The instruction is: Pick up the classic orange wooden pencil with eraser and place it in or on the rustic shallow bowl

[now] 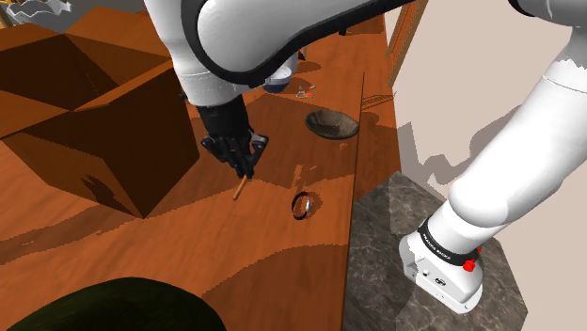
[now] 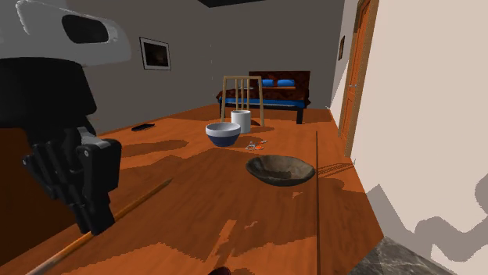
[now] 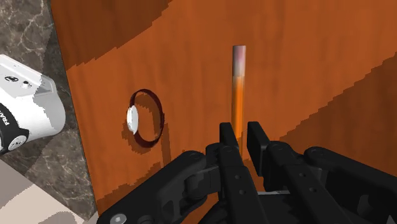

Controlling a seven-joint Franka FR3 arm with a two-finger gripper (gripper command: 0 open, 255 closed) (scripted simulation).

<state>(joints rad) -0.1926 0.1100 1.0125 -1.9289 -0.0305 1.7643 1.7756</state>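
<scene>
The hand (image 3: 240, 131) grips the orange pencil (image 3: 238, 89), a dark ring (image 3: 134, 119) lying beside, shallow bowl (image 1: 332, 123) well apart.

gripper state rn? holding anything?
Gripper: fingers shut on the slim orange pencil with a pinkish eraser end, clasped between them.

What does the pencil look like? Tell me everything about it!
The pencil is thin, straight and orange, with a pale pinkish eraser at its far end. The black claw is shut on it, one finger on each side, so it sticks out past the fingertips over the brown table. I cannot tell whether it touches the table.
</scene>
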